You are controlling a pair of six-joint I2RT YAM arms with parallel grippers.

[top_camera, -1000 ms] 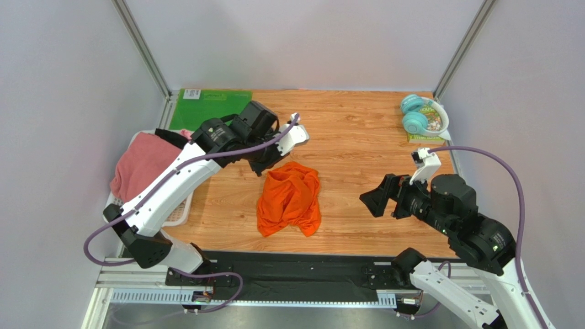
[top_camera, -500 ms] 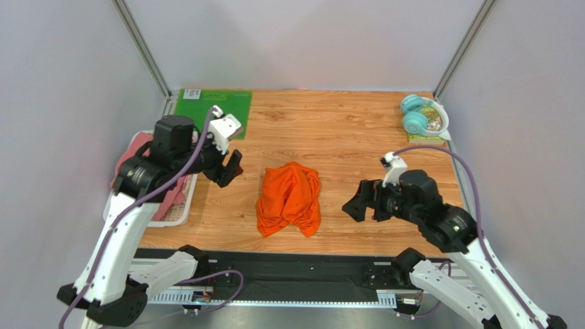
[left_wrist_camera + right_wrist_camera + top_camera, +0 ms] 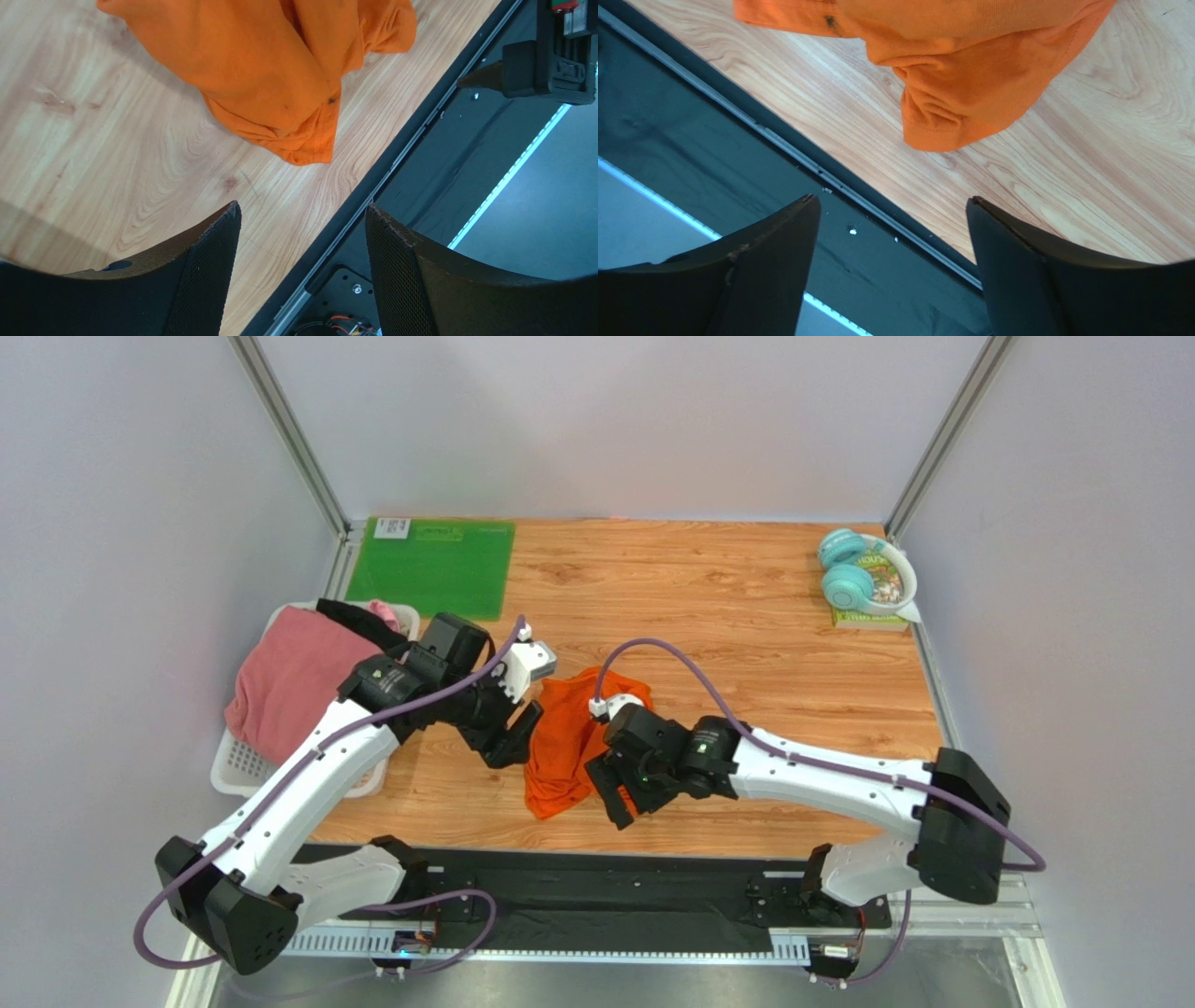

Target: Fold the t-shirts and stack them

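The orange t-shirt [image 3: 564, 749] lies crumpled on the wooden table, mid-front. My left gripper [image 3: 514, 737] hovers at its left edge, open and empty; the left wrist view has the orange t-shirt [image 3: 267, 63] beyond the open left gripper [image 3: 302, 217]. My right gripper [image 3: 619, 793] reaches across over the shirt's near right part, open and holding nothing; in the right wrist view a hem corner of the orange t-shirt [image 3: 948, 84] lies ahead of the right gripper [image 3: 892, 210]. A pink t-shirt [image 3: 288, 672] and a black t-shirt [image 3: 359, 620] sit in the basket at the left.
A white basket [image 3: 233, 765] stands at the table's left edge. At the back left lies a flat green mat [image 3: 435, 560], and teal headphones [image 3: 853, 571] rest at the back right. A black rail [image 3: 589, 889] runs along the near table edge.
The left gripper has opened, swung out toward the basket, then come down to the shirt's left edge. The right arm stretched leftward from the table's right side to the shirt.
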